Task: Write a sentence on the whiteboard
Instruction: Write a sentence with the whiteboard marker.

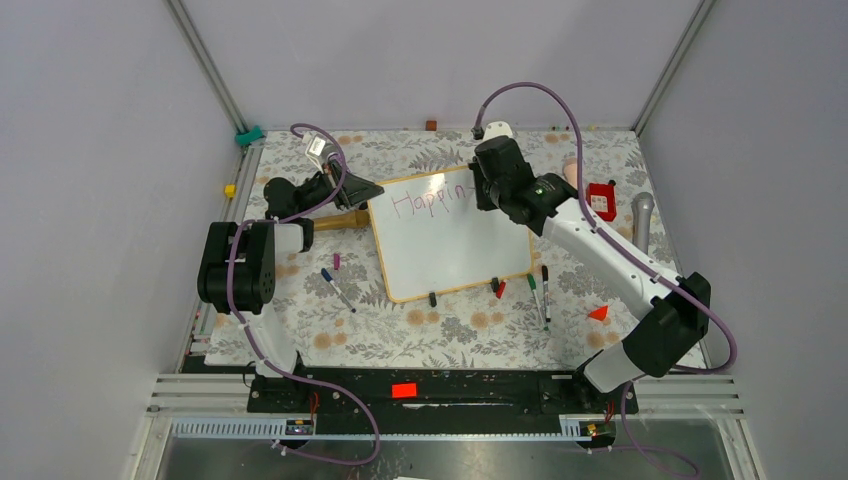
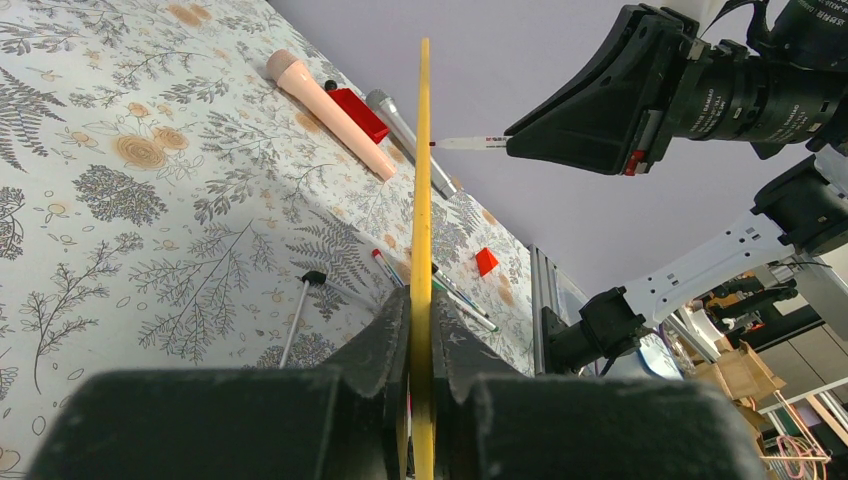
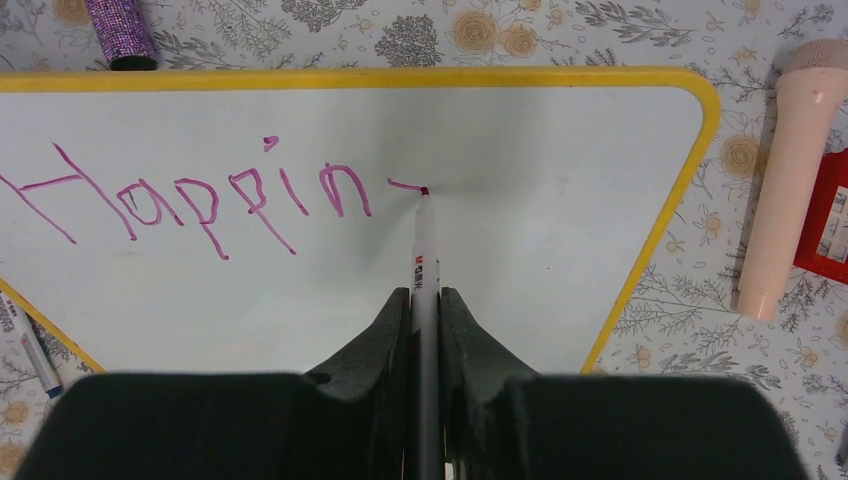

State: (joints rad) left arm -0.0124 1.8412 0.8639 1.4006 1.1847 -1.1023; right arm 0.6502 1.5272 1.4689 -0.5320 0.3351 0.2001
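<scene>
The whiteboard [image 1: 450, 245] lies mid-table, white with a yellow rim [image 3: 660, 230]. Pink lettering [image 1: 430, 199] on it reads "Happin" plus a short stroke [image 3: 200, 200]. My right gripper [image 1: 487, 190] is shut on a white marker [image 3: 424, 260]; its pink tip touches the board at the end of that stroke. My left gripper [image 1: 360, 195] is shut on the board's left rim, which shows edge-on as a yellow strip [image 2: 423, 200] in the left wrist view. The right gripper and the marker [image 2: 470, 143] also show there.
Loose markers lie left of the board [image 1: 338, 290] and at its front right [image 1: 540, 295]. A pink microphone [image 3: 790, 170], a red box [image 1: 601, 200] and a grey microphone [image 1: 641, 220] sit to the right. A red cone [image 1: 598, 313] lies front right. A purple glitter tube [image 3: 122, 30] lies beyond the board.
</scene>
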